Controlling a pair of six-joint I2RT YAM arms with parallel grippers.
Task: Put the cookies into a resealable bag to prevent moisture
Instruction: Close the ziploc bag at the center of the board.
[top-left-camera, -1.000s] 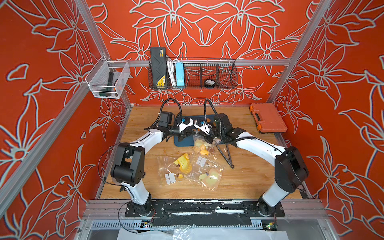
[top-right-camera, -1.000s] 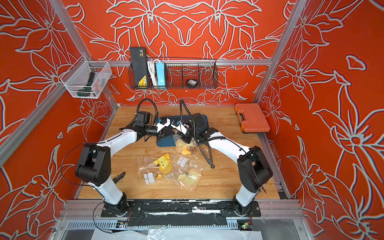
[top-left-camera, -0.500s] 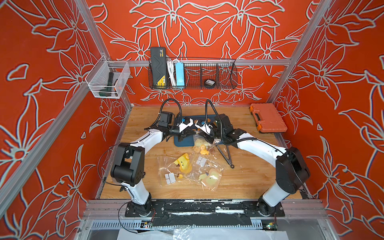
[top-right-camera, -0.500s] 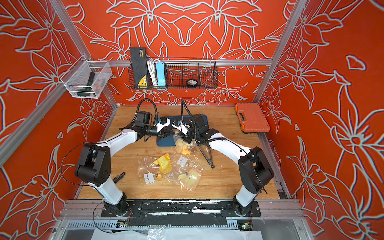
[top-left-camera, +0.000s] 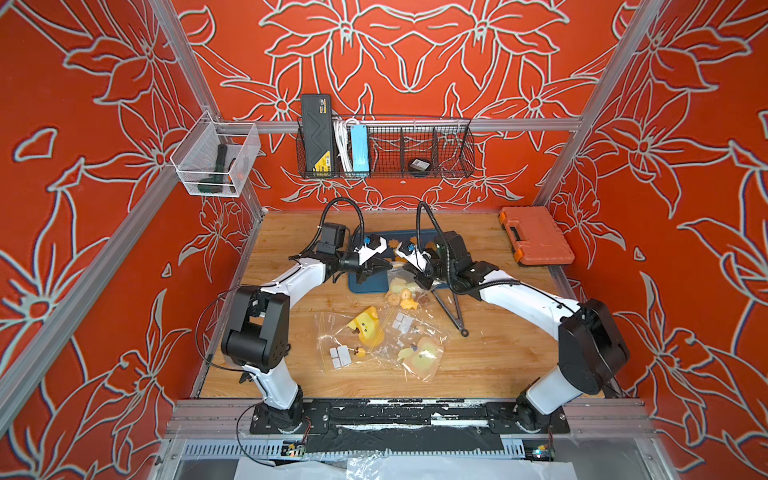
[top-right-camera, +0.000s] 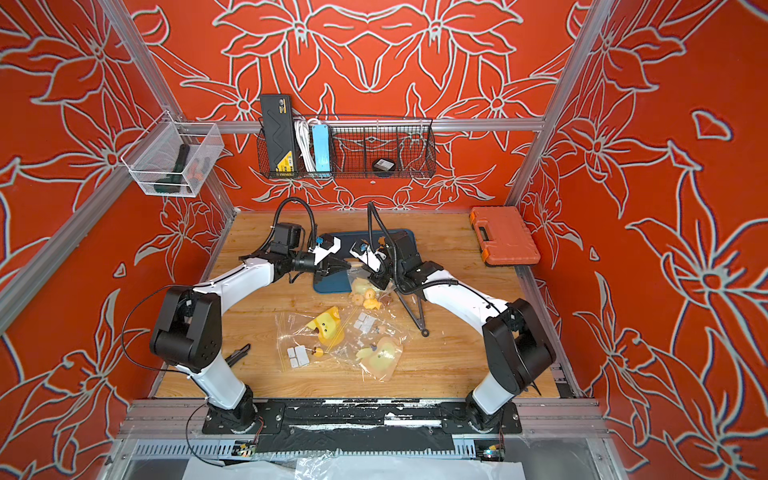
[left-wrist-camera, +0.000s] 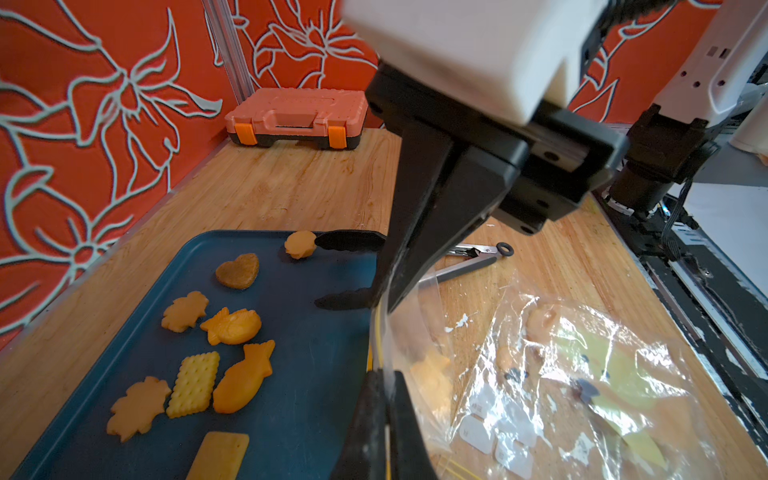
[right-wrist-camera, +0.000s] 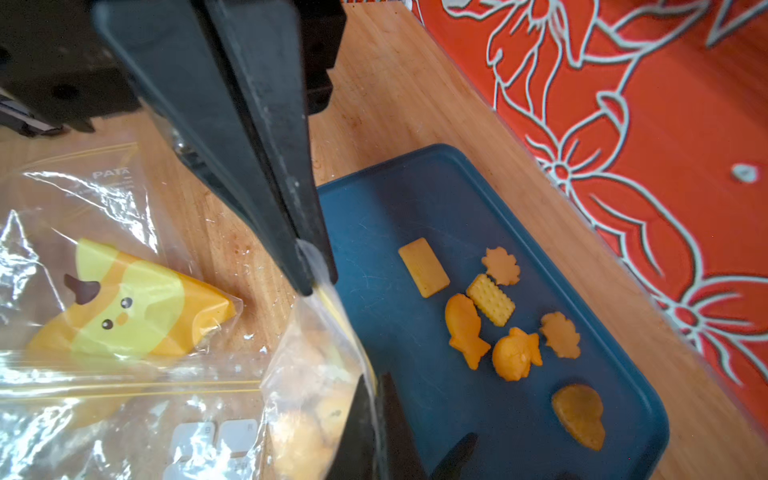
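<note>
The resealable bag (top-left-camera: 400, 286) hangs at the blue tray's (top-left-camera: 360, 286) near edge, with several cookies (top-left-camera: 405, 300) bunched in its bottom. My left gripper (top-left-camera: 384, 268) and right gripper (top-left-camera: 411, 270) meet tip to tip, both shut on the bag's yellow zip edge. In the left wrist view my left gripper (left-wrist-camera: 384, 376) pinches the bag (left-wrist-camera: 540, 374), and the right one's fingers (left-wrist-camera: 399, 270) clamp the same edge further along. Several loose cookies (left-wrist-camera: 232, 328) lie on the tray (left-wrist-camera: 316, 395). In the right wrist view my right gripper (right-wrist-camera: 372, 384) holds the bag (right-wrist-camera: 311, 374).
Two similar clear bags (top-left-camera: 353, 332) (top-left-camera: 419, 353) printed with yellow figures lie on the wooden table nearer the front. Black tongs (top-left-camera: 451, 309) rest right of the tray. An orange case (top-left-camera: 536, 241) sits at the back right. A wire basket hangs on the rear wall.
</note>
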